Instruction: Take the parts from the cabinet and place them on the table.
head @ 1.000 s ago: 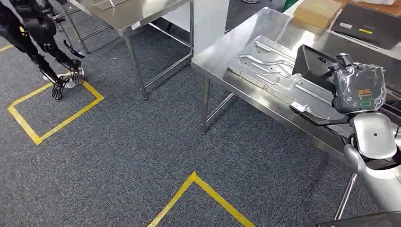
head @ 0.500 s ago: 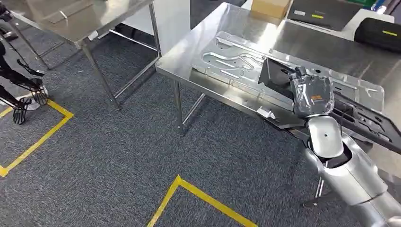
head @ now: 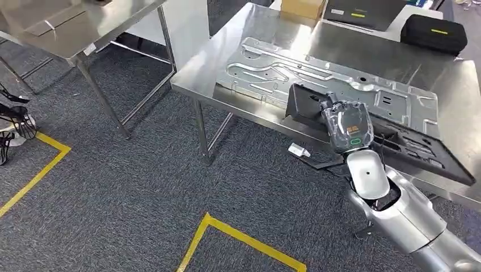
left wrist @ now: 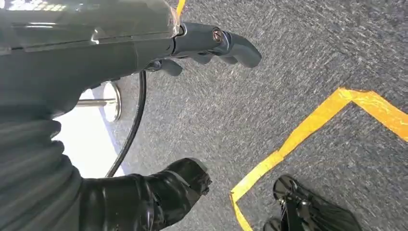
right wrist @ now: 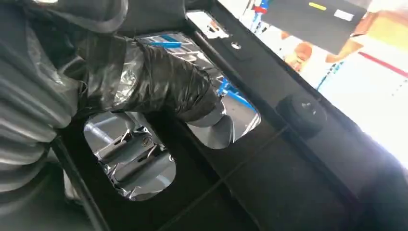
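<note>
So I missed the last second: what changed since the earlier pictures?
The head camera swung, so the whole scene shifted. The right hand still holds the black panel, now nearer the front edge of the steel table, above the silver stamped plate, which stayed put.

The right arm (head: pixel 397 209) rises from the lower right of the head view, forearm angled up and left. Its right hand (head: pixel 346 124) grips a black panel (head: pixel 408 148). The left hand (left wrist: pixel 211 45) hangs with fingers loosely curled, holding nothing.
</note>
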You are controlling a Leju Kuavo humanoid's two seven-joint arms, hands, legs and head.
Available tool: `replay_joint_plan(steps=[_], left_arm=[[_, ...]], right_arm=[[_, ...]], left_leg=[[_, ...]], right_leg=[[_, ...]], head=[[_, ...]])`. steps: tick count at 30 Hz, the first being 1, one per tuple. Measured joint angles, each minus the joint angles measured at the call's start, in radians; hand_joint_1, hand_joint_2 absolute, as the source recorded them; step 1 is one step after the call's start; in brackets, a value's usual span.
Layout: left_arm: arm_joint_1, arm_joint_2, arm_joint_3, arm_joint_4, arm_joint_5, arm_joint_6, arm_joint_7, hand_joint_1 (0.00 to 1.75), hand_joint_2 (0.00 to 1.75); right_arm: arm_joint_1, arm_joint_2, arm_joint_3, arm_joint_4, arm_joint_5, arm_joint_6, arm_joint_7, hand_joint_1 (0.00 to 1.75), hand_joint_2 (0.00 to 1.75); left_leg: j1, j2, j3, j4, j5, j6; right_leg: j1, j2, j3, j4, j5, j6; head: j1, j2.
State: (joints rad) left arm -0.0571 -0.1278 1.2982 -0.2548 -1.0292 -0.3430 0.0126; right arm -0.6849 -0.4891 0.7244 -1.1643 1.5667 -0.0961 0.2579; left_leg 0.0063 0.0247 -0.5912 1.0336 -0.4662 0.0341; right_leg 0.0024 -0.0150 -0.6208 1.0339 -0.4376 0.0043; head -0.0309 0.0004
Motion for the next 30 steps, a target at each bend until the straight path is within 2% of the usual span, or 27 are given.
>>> replay_joint_plan(steps=[2, 3, 4, 5, 6, 7, 8, 9, 10, 11, 12, 13, 14, 16, 17, 18, 20, 21, 23, 24, 25, 26, 28, 29, 30], left_arm=[[0.0, 0.0, 0.0, 0.004, -0.001, -0.002, -0.002, 0.0, 1.75], [-0.002, 0.0, 0.0, 0.006, -0.001, -0.002, -0.002, 0.0, 1.75], [-0.002, 0.002, 0.0, 0.006, -0.001, -0.002, -0.003, 0.0, 1.75], [0.0, 0.002, 0.0, 0.006, -0.001, -0.002, -0.005, 0.0, 1.75], [0.0, 0.002, 0.0, 0.006, -0.001, -0.002, -0.005, 0.0, 1.75], [0.0, 0.002, 0.0, 0.006, -0.003, -0.002, -0.007, 0.0, 1.75], [0.001, 0.003, 0.0, 0.007, -0.007, -0.003, -0.009, 0.0, 1.75], [0.002, 0.003, 0.0, 0.007, -0.007, -0.003, -0.012, 0.0, 1.75], [0.003, 0.003, 0.0, 0.008, -0.008, -0.005, -0.014, 0.0, 1.75], [0.003, 0.003, 0.0, 0.008, -0.008, -0.006, -0.014, 0.0, 1.75], [0.003, 0.005, 0.0, 0.008, -0.008, -0.006, -0.016, 0.0, 1.75], [0.004, 0.006, 0.0, 0.008, -0.008, -0.006, -0.016, 0.0, 1.75], [0.005, 0.007, 0.0, 0.008, -0.008, -0.008, -0.017, 0.0, 1.75], [0.002, 0.007, 0.0, 0.009, -0.009, -0.01, -0.017, 0.0, 1.75], [0.002, 0.007, 0.0, 0.009, -0.009, -0.01, -0.017, 0.0, 1.75], [0.002, 0.007, 0.0, 0.009, -0.009, -0.011, -0.017, 0.0, 1.75], [0.001, 0.007, 0.0, 0.01, -0.009, -0.011, -0.018, 0.0, 1.75], [0.002, 0.008, 0.0, 0.01, -0.009, -0.011, -0.018, 0.0, 1.75], [0.003, 0.008, 0.0, 0.011, -0.009, -0.011, -0.021, 0.0, 1.75], [0.004, 0.008, 0.0, 0.011, -0.009, -0.011, -0.023, 0.0, 1.75], [0.005, 0.008, 0.0, 0.011, -0.009, -0.011, -0.024, 0.0, 1.75], [0.006, 0.009, 0.0, 0.011, -0.009, -0.011, -0.024, 0.0, 1.75], [0.007, 0.009, 0.0, 0.011, -0.009, -0.012, -0.027, 0.0, 1.75], [0.011, 0.009, 0.0, 0.013, -0.01, -0.013, -0.028, 0.0, 1.75], [0.008, 0.009, 0.0, 0.013, -0.01, -0.014, -0.029, 0.0, 1.75]], right_arm=[[-0.003, -0.002, 0.002, 0.0, 0.0, 0.007, 0.002, 1.75, 1.75], [-0.006, -0.005, 0.004, 0.0, 0.0, 0.007, 0.002, 1.75, 1.75], [-0.007, -0.005, 0.006, -0.001, 0.0, 0.007, 0.002, 1.75, 1.75], [-0.012, -0.005, 0.008, -0.001, 0.0, 0.007, 0.002, 1.75, 1.75], [-0.017, -0.005, 0.008, -0.001, 0.0, 0.008, 0.006, 1.75, 1.75], [-0.018, -0.005, 0.011, -0.001, 0.0, 0.008, 0.009, 1.75, 1.75], [-0.019, -0.005, 0.015, -0.001, 0.0, 0.011, 0.009, 1.75, 1.75], [-0.019, -0.005, 0.018, 0.0, 0.0, 0.011, 0.01, 1.75, 1.75], [-0.019, -0.005, 0.018, 0.0, 0.0, 0.011, 0.01, 1.75, 1.75], [-0.02, -0.005, 0.018, 0.0, 0.0, 0.011, 0.01, 1.75, 1.75], [-0.024, -0.005, 0.018, 0.0, 0.0, 0.013, 0.01, 1.75, 1.75], [-0.03, -0.005, 0.018, 0.0, 0.0, 0.014, 0.011, 1.75, 1.75], [-0.037, -0.005, 0.018, 0.0, 0.0, 0.015, 0.012, 1.75, 1.75], [-0.048, -0.005, 0.018, 0.0, 0.0, 0.023, 0.014, 1.75, 1.75], [-0.048, -0.005, 0.018, 0.0, 0.0, 0.025, 0.014, 1.75, 1.75], [-0.048, -0.005, 0.018, 0.0, 0.0, 0.025, 0.014, 1.75, 1.75], [-0.052, -0.005, 0.018, 0.0, 0.0, 0.025, 0.014, 1.75, 1.75], [-0.056, -0.005, 0.018, 0.0, 0.0, 0.025, 0.014, 1.75, 1.75], [-0.055, -0.005, 0.019, 0.001, 0.0, 0.026, 0.014, 1.75, 1.75], [-0.052, -0.005, 0.02, 0.001, 0.0, 0.027, 0.014, 1.75, 1.75], [-0.05, -0.005, 0.023, 0.001, 0.0, 0.027, 0.014, 1.75, 1.75], [-0.05, -0.005, 0.028, 0.001, 0.0, 0.027, 0.014, 1.75, 1.75], [-0.051, -0.005, 0.035, 0.001, 0.0, 0.029, 0.014, 1.75, 1.75], [-0.05, -0.005, 0.035, 0.001, 0.0, 0.03, 0.014, 1.75, 1.75], [-0.053, -0.005, 0.035, 0.001, 0.0, 0.033, 0.014, 1.75, 1.75]], left_leg=[[0.005, 0.005, 0.005, -0.005, 0.0, -0.009], [0.004, 0.007, 0.01, -0.006, -0.003, -0.016], [0.006, -0.001, 0.004, 0.012, -0.015, -0.02], [0.006, -0.01, -0.011, 0.048, -0.037, -0.021], [0.006, -0.016, -0.044, 0.114, -0.072, -0.022], [0.006, -0.018, -0.092, 0.207, -0.11, -0.025], [0.006, -0.018, -0.129, 0.273, -0.13, -0.028], [0.006, -0.018, -0.154, 0.308, -0.13, -0.03], [0.007, -0.018, -0.154, 0.294, -0.105, -0.031], [0.008, -0.018, -0.133, 0.24, -0.064, -0.031], [0.008, -0.018, -0.09, 0.147, -0.011, -0.03], [0.008, -0.02, -0.05, 0.063, 0.026, -0.028], [0.007, -0.027, -0.034, 0.028, 0.008, -0.026], [0.005, -0.026, -0.03, 0.02, 0.007, -0.015], [0.004, -0.025, -0.029, 0.016, 0.007, -0.007], [0.005, -0.024, -0.023, 0.015, 0.005, -0.001], [0.009, -0.023, -0.004, 0.007, 0.004, 0.009], [0.009, -0.023, -0.001, 0.006, 0.001, 0.013], [0.007, -0.022, 0.004, 0.006, -0.007, 0.017], [0.006, -0.023, 0.009, 0.006, -0.013, 0.017], [0.005, -0.023, 0.017, 0.006, -0.02, 0.016], [0.004, -0.023, 0.028, 0.006, -0.029, 0.016], [0.003, -0.022, 0.057, 0.006, -0.048, 0.01], [0.006, -0.021, 0.063, 0.0, -0.056, 0.007], [0.005, -0.02, 0.072, -0.006, -0.058, 0.002]], right_leg=[[0.005, 0.004, 0.001, 0.0, -0.003, -0.007], [0.004, 0.007, 0.008, -0.011, 0.001, -0.013], [-0.006, 0.005, 0.019, -0.022, 0.006, -0.021], [-0.006, 0.008, 0.023, -0.026, 0.005, -0.029], [-0.005, 0.009, 0.024, -0.026, 0.004, -0.033], [-0.003, 0.011, 0.026, -0.026, 0.002, -0.036], [-0.002, 0.013, 0.027, -0.025, 0.0, -0.038], [-0.002, 0.015, 0.027, -0.024, -0.001, -0.04], [-0.002, 0.019, 0.029, -0.02, -0.005, -0.038], [-0.004, 0.023, 0.03, -0.016, -0.009, -0.036], [-0.006, 0.027, 0.032, -0.009, -0.017, -0.031], [-0.007, 0.03, 0.033, -0.001, -0.025, -0.026], [-0.004, 0.032, 0.03, 0.006, -0.032, -0.019], [0.0, 0.036, 0.029, 0.006, -0.037, -0.008], [-0.001, 0.038, 0.03, 0.02, -0.027, 0.0], [-0.001, 0.038, 0.033, 0.018, -0.027, 0.003], [-0.006, 0.026, 0.018, 0.057, -0.05, 0.012], [-0.007, 0.023, -0.016, 0.122, -0.08, 0.019], [-0.01, 0.022, -0.105, 0.264, -0.131, 0.025], [-0.01, 0.021, -0.137, 0.302, -0.132, 0.027], [-0.011, 0.021, -0.148, 0.298, -0.112, 0.025], [-0.011, 0.021, -0.137, 0.248, -0.066, 0.019], [-0.008, 0.019, -0.072, 0.083, 0.041, 0.001], [-0.001, 0.008, -0.046, 0.036, 0.052, -0.007], [0.011, 0.004, -0.053, 0.029, 0.024, -0.008]], head=[[0.0, 0.0], [0.0, 0.0], [0.0, 0.0], [-0.001, 0.0], [-0.002, 0.0], [-0.002, 0.0], [-0.002, 0.0], [-0.002, 0.0], [-0.002, 0.0], [-0.002, 0.0], [-0.002, 0.0], [-0.002, 0.0], [-0.002, 0.0], [-0.001, 0.0], [-0.001, 0.0], [-0.001, 0.0], [0.0, 0.0], [0.0, 0.0], [0.0, 0.0], [0.0, 0.0], [0.0, 0.0], [0.0, 0.0], [-0.001, 0.0], [0.0, 0.0], [-0.003, 0.0]])
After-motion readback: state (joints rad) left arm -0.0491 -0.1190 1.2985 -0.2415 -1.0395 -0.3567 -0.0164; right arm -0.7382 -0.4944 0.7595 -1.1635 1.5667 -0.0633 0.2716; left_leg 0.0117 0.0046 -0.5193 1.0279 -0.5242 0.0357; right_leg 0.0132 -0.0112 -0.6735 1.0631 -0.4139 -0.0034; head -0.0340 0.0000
